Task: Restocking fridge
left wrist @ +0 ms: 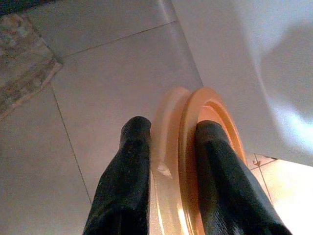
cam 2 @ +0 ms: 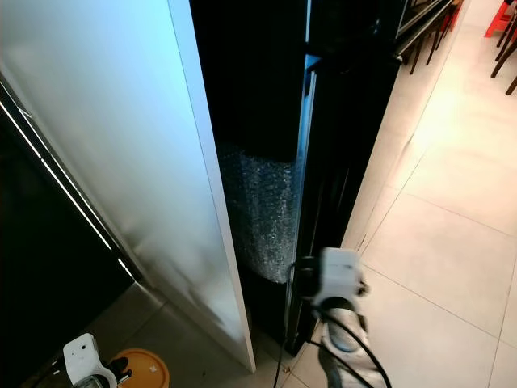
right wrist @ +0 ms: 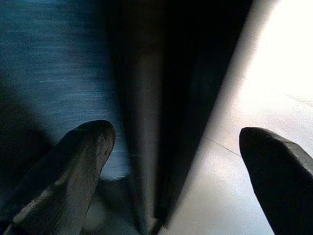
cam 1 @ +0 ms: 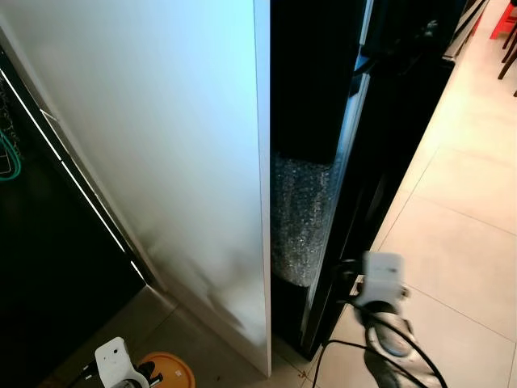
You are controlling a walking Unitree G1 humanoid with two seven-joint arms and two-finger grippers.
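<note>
The fridge shows a tall white side panel (cam 1: 161,145) and a black door (cam 1: 388,121) standing slightly ajar. A silvery bubbled sheet (cam 1: 299,218) sits in the dark gap between them. My right gripper (right wrist: 177,132) is open low down at the black door's edge (right wrist: 146,122), one finger on each side of it. Its white wrist (cam 1: 380,279) is by the door's bottom. My left gripper (left wrist: 173,126) hangs low near the floor, shut on the rim of an orange plate (left wrist: 200,122). The plate (cam 1: 166,370) lies beside the white panel's foot.
Pale floor tiles (cam 1: 460,218) spread to the right. Red chair legs (cam 1: 505,24) stand at the far right. A dark cabinet (cam 1: 48,267) with a green cable (cam 1: 8,158) stands to the left. A black cable (cam 1: 339,347) trails from my right arm.
</note>
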